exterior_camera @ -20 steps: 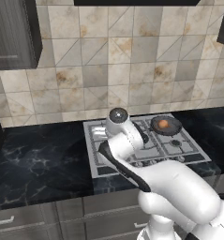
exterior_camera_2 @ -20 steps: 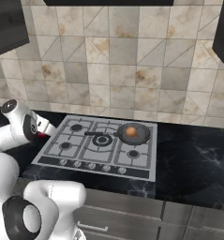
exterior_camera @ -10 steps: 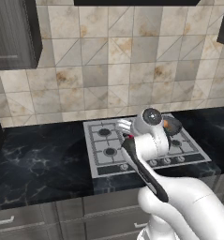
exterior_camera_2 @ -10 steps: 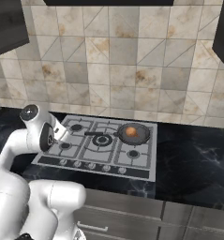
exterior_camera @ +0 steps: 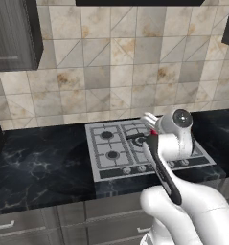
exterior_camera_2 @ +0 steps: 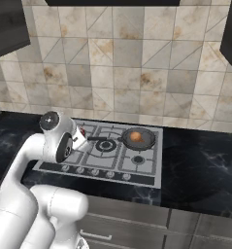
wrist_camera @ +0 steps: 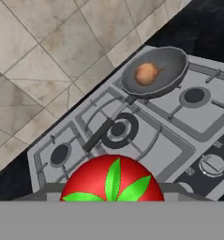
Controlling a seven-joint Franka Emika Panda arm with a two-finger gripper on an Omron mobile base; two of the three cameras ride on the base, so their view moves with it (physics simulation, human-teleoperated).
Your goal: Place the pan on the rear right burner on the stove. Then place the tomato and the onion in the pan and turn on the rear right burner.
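Note:
The shiny red tomato (wrist_camera: 112, 180) with green leaves sits close at the bottom of the hand view, with my gripper (exterior_camera_2: 80, 134) shut on it. The gripper (exterior_camera: 151, 127) hangs above the middle-left of the stove (exterior_camera_2: 151, 171). The dark pan (exterior_camera_2: 148, 142) rests at the rear right of the stove, covering the burner there, its handle pointing left toward the centre. The brownish-orange onion (exterior_camera_2: 136, 138) lies inside the pan (wrist_camera: 173, 64). In the hand view the onion (wrist_camera: 146, 73) is up and to the right of the tomato.
A row of small knobs (exterior_camera_2: 95, 173) runs along the stove's front edge. The large double-ring burner (wrist_camera: 118, 130) is in the centre. Dark marble counter (exterior_camera_2: 200, 165) flanks the stove on both sides. A tiled wall (exterior_camera: 116, 76) rises behind, with dark cabinets at the upper corners.
The arm has swung right with the tomato, from beside the stove's left edge to over its middle. Pan and onion have not moved.

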